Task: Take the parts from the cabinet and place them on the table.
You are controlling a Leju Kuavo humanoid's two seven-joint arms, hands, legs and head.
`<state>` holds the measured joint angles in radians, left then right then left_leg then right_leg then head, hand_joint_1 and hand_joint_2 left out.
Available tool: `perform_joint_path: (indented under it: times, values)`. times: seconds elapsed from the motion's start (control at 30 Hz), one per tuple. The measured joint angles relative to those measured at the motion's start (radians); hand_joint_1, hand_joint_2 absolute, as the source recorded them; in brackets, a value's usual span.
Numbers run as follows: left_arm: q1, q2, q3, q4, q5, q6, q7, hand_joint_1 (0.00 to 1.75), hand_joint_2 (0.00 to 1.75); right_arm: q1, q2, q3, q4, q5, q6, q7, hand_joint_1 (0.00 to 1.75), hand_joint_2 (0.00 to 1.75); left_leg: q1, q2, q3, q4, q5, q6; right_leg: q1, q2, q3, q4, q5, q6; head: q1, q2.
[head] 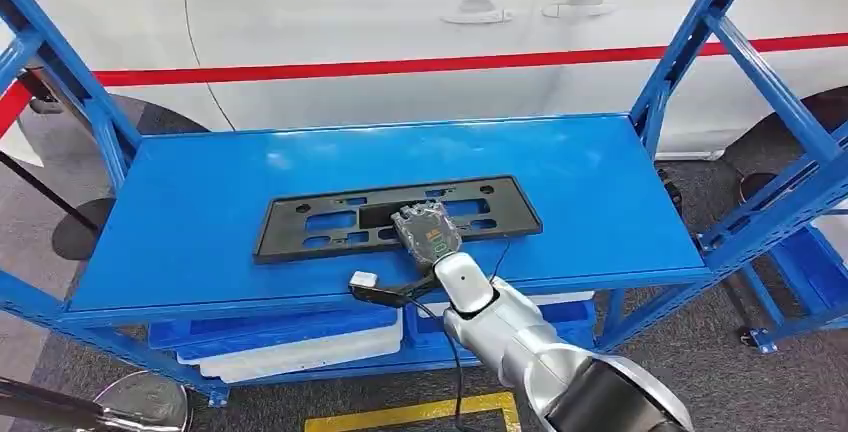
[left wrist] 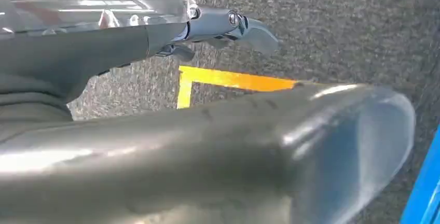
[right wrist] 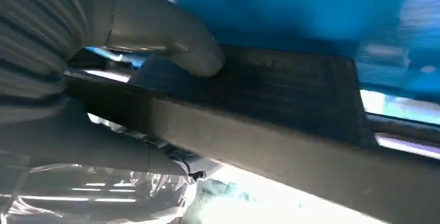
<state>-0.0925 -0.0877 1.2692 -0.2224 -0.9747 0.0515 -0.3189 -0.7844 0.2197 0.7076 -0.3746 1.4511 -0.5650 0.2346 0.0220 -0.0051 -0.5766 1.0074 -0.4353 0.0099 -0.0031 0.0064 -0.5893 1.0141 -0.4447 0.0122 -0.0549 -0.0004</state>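
The right hand (head: 428, 233) reaches over the front edge of the blue shelf (head: 200, 212) and sits on the black plate frame (head: 300, 222), which lies flat across the middle of the shelf. Up close, the fingers lie over the frame's top while the thumb is beneath: it grips the frame. The left hand (left wrist: 228, 27) hangs over grey carpet, holding nothing, fingers loosely apart. Behind the shelf stands a white car (head: 400, 22).

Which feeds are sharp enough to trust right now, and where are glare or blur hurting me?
Head view: sharp and evenly lit, black plastic frame clear under the right hand. Right wrist view: close, soft and blurred, blown-out white glare along one edge, blue shelf smeared. Left wrist view: floor tape crisp, near parts defocused with highlights.
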Motion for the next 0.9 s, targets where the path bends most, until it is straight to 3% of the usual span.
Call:
perform_joint_path:
  times: [0.03, 0.07, 0.13, 0.17, 0.2, 0.23, 0.27, 0.3, 0.33, 0.37, 0.47, 0.53, 0.57, 0.6, 0.67, 0.7, 0.73, 0.77, 0.83, 0.87, 0.9]
  values:
    - [-0.002, 0.0, 0.0, 0.0, 0.0, -0.003, -0.006, 0.0, 0.0, -0.001, -0.002, -0.004, 0.001, 0.0, 0.0, -0.002, 1.75, 1.75, 0.0, 0.001, 0.0, -0.002, 0.001, 0.005, -0.001, -0.002, -0.01, 0.025, -0.02, 0.004, 0.0, 0.0]
    - [-0.003, 0.0, 0.0, 0.0, 0.0, -0.006, -0.012, 0.0, 0.0, 0.0, -0.002, -0.008, 0.002, 0.0, 0.0, -0.004, 1.75, 1.75, 0.0, 0.001, -0.002, -0.002, 0.002, 0.01, -0.001, -0.002, -0.038, 0.084, -0.057, 0.007, 0.0, 0.0]
    - [-0.004, 0.002, 0.0, 0.0, 0.0, -0.009, -0.027, 0.0, 0.0, 0.002, -0.006, -0.018, 0.005, 0.003, -0.002, -0.013, 1.75, 1.75, -0.003, 0.001, -0.006, -0.001, 0.003, 0.012, -0.004, -0.002, -0.123, 0.26, -0.133, 0.012, 0.0, 0.0]
    - [-0.004, 0.002, 0.0, 0.0, 0.001, -0.01, -0.033, 0.0, 0.0, 0.003, -0.007, -0.022, 0.006, 0.005, -0.004, -0.02, 1.75, 1.75, -0.003, 0.001, -0.006, -0.001, 0.003, 0.012, -0.004, -0.002, -0.154, 0.319, -0.148, 0.013, 0.0, 0.0]
    - [-0.003, 0.002, 0.0, 0.0, 0.002, -0.01, -0.043, 0.0, 1.75, 0.003, -0.008, -0.028, 0.007, 0.006, -0.004, -0.026, 1.75, 1.75, -0.003, 0.0, -0.006, 0.0, 0.003, 0.012, -0.004, -0.002, -0.16, 0.326, -0.137, 0.011, 0.0, 0.0]
    - [-0.004, 0.002, 0.0, 0.0, 0.003, -0.011, -0.053, 0.0, 1.75, 0.002, -0.008, -0.034, 0.007, 0.008, -0.004, -0.032, 1.75, 1.75, -0.004, -0.001, -0.004, 0.0, 0.002, 0.012, -0.004, -0.002, -0.143, 0.288, -0.105, 0.009, 0.0, 0.0]
    - [-0.004, 0.002, 0.0, 0.0, 0.005, -0.013, -0.061, 0.0, 1.75, 0.0, -0.008, -0.038, 0.008, 0.01, -0.004, -0.036, 1.75, 1.75, -0.004, -0.002, -0.002, 0.0, 0.001, 0.011, -0.003, -0.002, -0.109, 0.218, -0.063, 0.005, 0.0, 0.0]
    - [-0.004, 0.002, 0.0, 0.0, 0.009, -0.017, -0.078, 0.0, 1.75, -0.002, -0.008, -0.044, 0.008, 0.014, -0.004, -0.045, 1.75, 1.75, -0.004, -0.003, 0.002, 0.0, 0.0, 0.009, -0.002, -0.002, -0.055, 0.108, -0.01, -0.003, 0.0, 0.0]
    - [-0.004, 0.002, 0.0, 0.0, 0.011, -0.022, -0.094, 0.0, 1.75, -0.005, -0.008, -0.051, 0.008, 0.016, -0.005, -0.053, 1.75, 1.75, -0.004, -0.004, 0.003, -0.001, -0.001, 0.007, 0.002, -0.002, -0.009, 0.013, 0.021, -0.014, 0.0, 0.0]
    - [-0.005, 0.001, 0.0, 0.0, 0.012, -0.026, -0.105, 0.0, 1.75, -0.009, -0.007, -0.058, 0.008, 0.016, -0.008, -0.064, 1.75, 1.75, -0.01, -0.003, -0.001, 0.002, -0.003, 0.0, 0.009, -0.003, -0.002, -0.006, 0.009, -0.015, 0.0, 0.0]
    - [-0.005, 0.002, 0.0, 0.0, 0.019, -0.041, -0.12, 0.0, 1.75, -0.012, -0.007, -0.086, 0.006, -0.036, -0.035, -0.137, 1.75, 1.75, -0.005, -0.003, 0.001, -0.005, -0.001, -0.016, 0.012, -0.001, -0.006, -0.005, 0.01, -0.021, 0.0, 0.0]
    - [-0.005, 0.004, 0.0, 0.0, 0.018, -0.046, -0.122, 0.0, 1.75, -0.011, -0.003, -0.125, -0.023, -0.168, -0.054, -0.267, 1.75, 1.75, -0.003, -0.001, -0.003, 0.014, -0.017, -0.028, 0.0, -0.004, 0.005, -0.025, 0.02, -0.033, 0.0, 0.0]
    - [-0.005, 0.006, 0.0, 0.0, 0.018, -0.048, -0.126, 0.0, 1.75, -0.012, -0.002, -0.155, -0.049, -0.259, -0.067, -0.397, 1.75, 1.75, -0.003, -0.001, -0.025, 0.066, -0.053, -0.03, 0.0, -0.005, 0.007, -0.026, 0.019, -0.04, 0.0, 0.0]
    - [-0.005, 0.005, 0.0, 0.0, 0.018, -0.052, -0.13, 0.0, 1.75, -0.01, 0.001, -0.182, -0.075, -0.34, -0.065, -0.483, 1.75, 1.75, -0.002, -0.001, -0.06, 0.146, -0.096, -0.034, 0.0, -0.005, 0.008, -0.026, 0.019, -0.041, 0.0, 0.0]
    - [-0.006, 0.005, 0.0, 0.0, 0.015, -0.058, -0.131, 0.0, 1.75, 0.019, 0.002, -0.237, -0.183, -0.585, 0.014, -0.673, 1.75, 1.75, -0.001, -0.001, -0.129, 0.298, -0.156, -0.04, 0.002, -0.005, 0.01, -0.025, 0.017, -0.043, 0.0, 0.0]
    - [-0.005, 0.006, 0.0, 0.0, 0.015, -0.062, -0.13, 0.0, 1.75, 0.044, -0.003, -0.258, -0.271, -0.725, 0.09, -0.745, 1.75, 1.75, -0.001, -0.001, -0.142, 0.324, -0.155, -0.042, 0.002, -0.005, 0.011, -0.025, 0.017, -0.043, 0.0, 0.0]
    - [-0.005, 0.006, 0.0, 0.0, 0.016, -0.067, -0.126, 0.0, 1.75, 0.072, -0.01, -0.272, -0.367, -0.841, 0.163, -0.778, 1.75, 1.75, 0.0, 0.0, -0.13, 0.296, -0.128, -0.043, 0.002, -0.005, 0.012, -0.023, 0.016, -0.042, 0.0, 0.0]
    - [-0.005, 0.007, 0.0, 0.0, 0.016, -0.069, -0.123, 0.0, 1.75, 0.094, -0.015, -0.28, -0.438, -0.907, 0.207, -0.777, 1.75, 1.75, 0.0, 0.0, -0.096, 0.227, -0.087, -0.043, 0.0, -0.005, 0.012, -0.02, 0.014, -0.04, 0.0, 0.0]
    - [-0.008, 0.01, 0.0, 0.0, 0.016, -0.072, -0.122, 0.0, 1.75, 0.135, -0.024, -0.297, -0.556, -0.944, 0.238, -0.769, 1.75, 1.75, 0.004, 0.003, 0.004, 0.026, -0.005, -0.041, -0.002, -0.005, 0.01, -0.009, 0.008, -0.03, 0.0, 0.0]
    - [-0.012, 0.01, 0.0, 0.0, 0.017, -0.074, -0.121, 0.0, 1.75, 0.148, -0.029, -0.304, -0.597, -0.944, 0.24, -0.77, 1.75, 1.75, -0.002, 0.001, 0.011, 0.009, -0.023, -0.034, 0.005, -0.004, 0.004, -0.005, 0.006, -0.024, 0.0, 0.0]
    - [-0.012, 0.01, 0.0, 0.0, 0.018, -0.074, -0.121, 0.0, 1.75, 0.16, -0.033, -0.31, -0.636, -0.944, 0.24, -0.771, 1.75, 1.75, -0.003, -0.003, 0.007, 0.008, -0.015, -0.021, 0.006, -0.004, -0.001, -0.003, 0.008, -0.02, 0.0, 0.0]
